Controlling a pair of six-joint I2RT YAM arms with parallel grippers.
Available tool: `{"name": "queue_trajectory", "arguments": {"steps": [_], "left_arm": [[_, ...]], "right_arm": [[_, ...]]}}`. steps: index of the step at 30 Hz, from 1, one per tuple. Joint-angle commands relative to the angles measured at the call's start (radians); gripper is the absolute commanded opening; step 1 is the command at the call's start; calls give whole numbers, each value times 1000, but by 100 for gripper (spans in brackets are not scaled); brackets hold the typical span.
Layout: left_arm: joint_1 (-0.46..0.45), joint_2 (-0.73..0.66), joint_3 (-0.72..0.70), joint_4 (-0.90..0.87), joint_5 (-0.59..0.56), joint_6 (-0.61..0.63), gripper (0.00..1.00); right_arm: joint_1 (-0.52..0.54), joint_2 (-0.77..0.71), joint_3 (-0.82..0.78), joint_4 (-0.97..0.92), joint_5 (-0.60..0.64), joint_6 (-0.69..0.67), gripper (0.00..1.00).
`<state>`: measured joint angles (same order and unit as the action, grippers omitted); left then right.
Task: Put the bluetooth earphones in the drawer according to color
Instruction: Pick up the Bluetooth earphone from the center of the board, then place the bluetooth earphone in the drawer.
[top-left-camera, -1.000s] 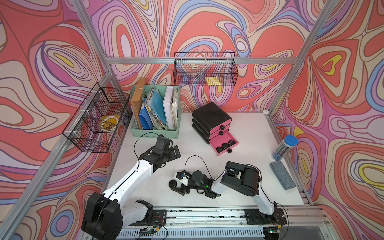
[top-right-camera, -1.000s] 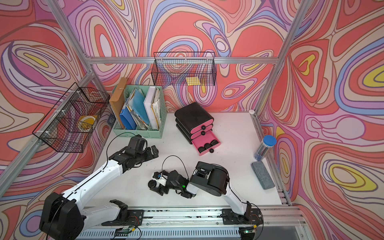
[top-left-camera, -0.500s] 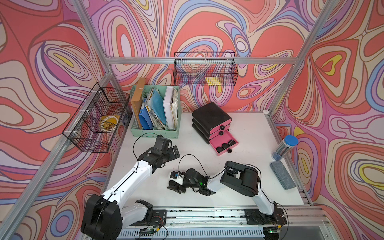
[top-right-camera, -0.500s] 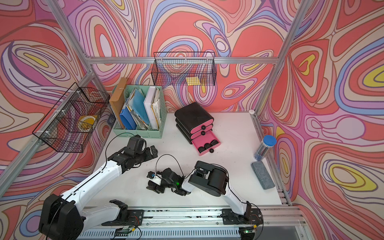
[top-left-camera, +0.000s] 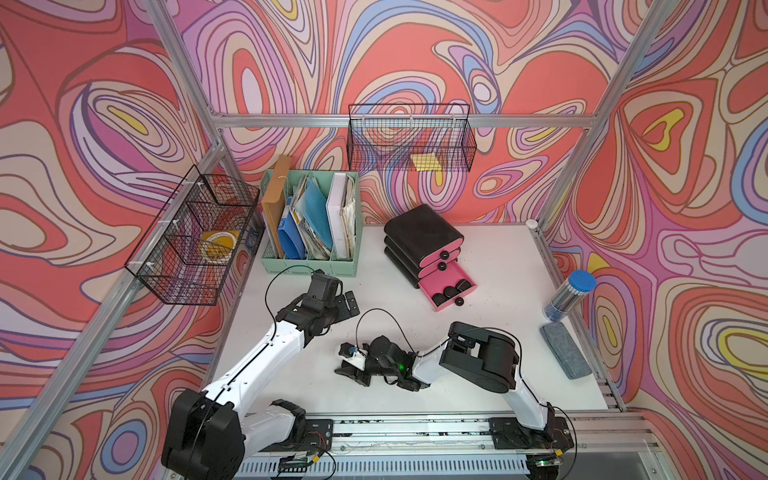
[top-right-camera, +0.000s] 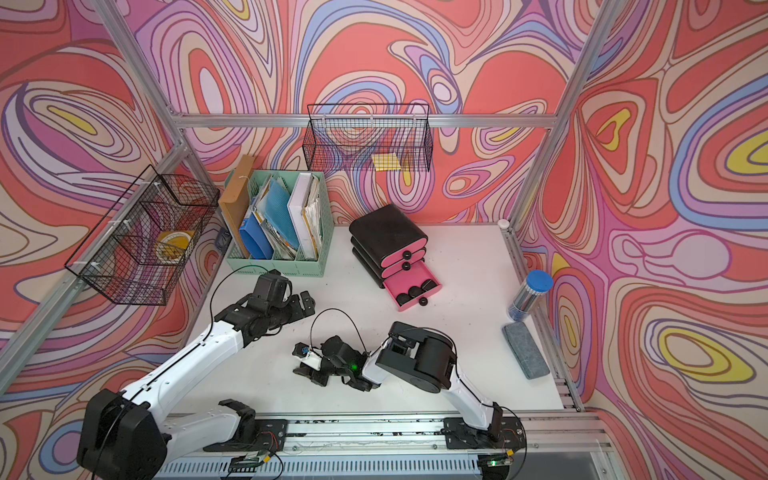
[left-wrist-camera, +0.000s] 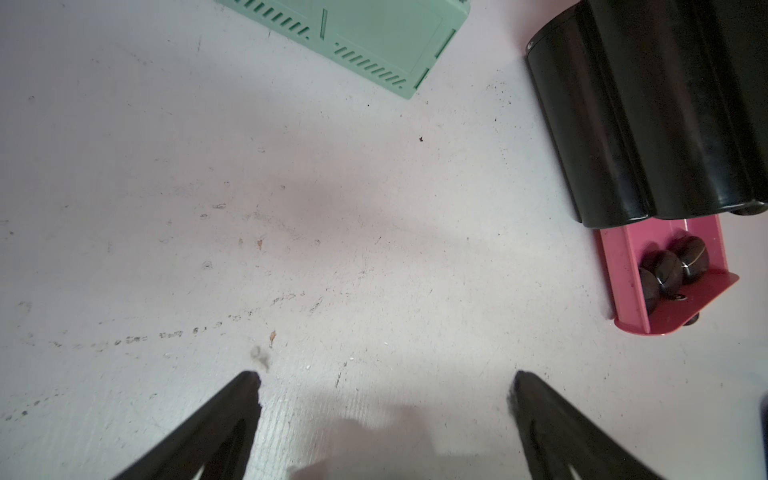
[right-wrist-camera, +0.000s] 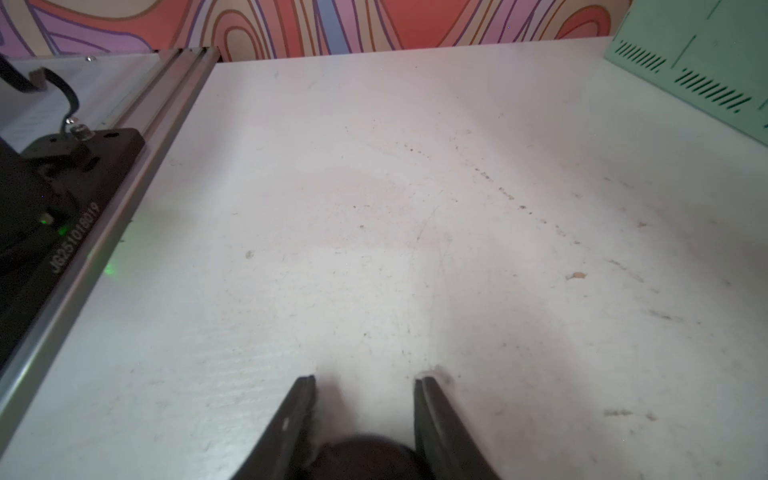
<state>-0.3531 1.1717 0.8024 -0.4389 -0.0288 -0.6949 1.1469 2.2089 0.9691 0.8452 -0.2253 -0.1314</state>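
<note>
The drawer cabinet is glossy black with pink fronts; it stands at the back middle of the table in both top views. Its bottom drawer is pulled out and holds three round black earphones. The left wrist view shows the same pink drawer and earphones. My right gripper lies low on the table near the front. Its fingers press either side of a dark round earphone deep between them. My left gripper hovers open and empty over bare table.
A mint-green file organizer stands back left, beside a wire basket on the frame. A second wire basket hangs on the back wall. A blue-capped tube and a grey pad sit at the right edge. The arms' rail runs along the front.
My right gripper slid a little to the left along the table and its jaws narrowed onto the black earphone. The left arm has hardly moved.
</note>
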Motion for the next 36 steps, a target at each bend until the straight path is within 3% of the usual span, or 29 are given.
{"name": "queue_trajectory", "arguments": {"steps": [1, 5, 7, 24, 36], "left_arm": [[10, -20, -14, -29, -5, 17, 99], [12, -18, -14, -28, -6, 15, 99], [13, -19, -3, -31, -7, 15, 99], [14, 6, 10, -17, 7, 12, 99], [14, 58, 34, 28, 72, 2, 99]], "right_arm": [[4, 10, -56, 6, 46, 14, 31], [4, -12, -79, 37, 84, 28, 24], [0, -65, -144, 127, 155, 67, 12], [-216, -333, -401, 253, 200, 142, 11], [-453, -524, -432, 36, 292, 143, 11]]}}
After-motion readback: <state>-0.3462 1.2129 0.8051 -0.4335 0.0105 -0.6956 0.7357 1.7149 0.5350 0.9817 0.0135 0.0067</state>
